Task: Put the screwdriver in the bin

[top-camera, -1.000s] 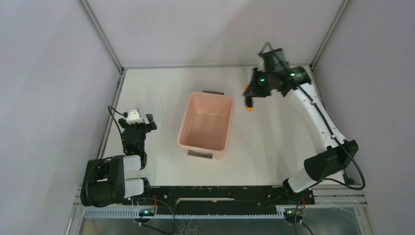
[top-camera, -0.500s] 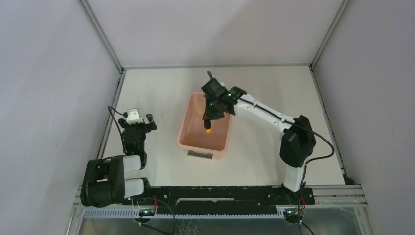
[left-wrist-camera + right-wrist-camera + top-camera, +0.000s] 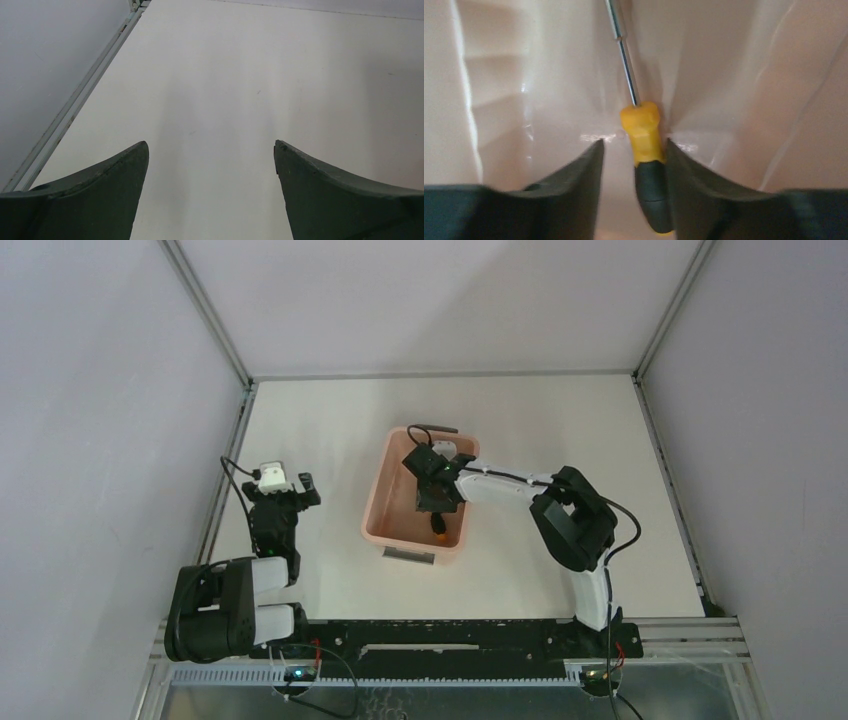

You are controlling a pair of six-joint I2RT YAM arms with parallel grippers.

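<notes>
Two arms share the counter (image 3: 560, 430), and only the right arm (image 3: 510, 485) is at the bin (image 3: 376, 502). It reaches left from its base and dips its wrist into the pink tub, which sits near the middle of the counter with a dark handle at its far end and another at its near end.

The screwdriver (image 3: 440, 532) is inside the bin, toward the near right corner, its orange-yellow handle showing just past the wrist. In the right wrist view the screwdriver (image 3: 646, 145) lies between the two dark fingers (image 3: 549, 200), black butt end nearest the camera and thin silver shaft pointing away over the pink bin floor. The right jaws are parted wider than the handle: bare pink shows between the handle and one finger, while the handle sits against or just beside the other, so nothing is clamped.

Well apart on the left, the left arm (image 3: 270, 530) is folded near its base. The left jaws are spread wide over bare counter (image 3: 215, 75) and grasp nothing.
</notes>
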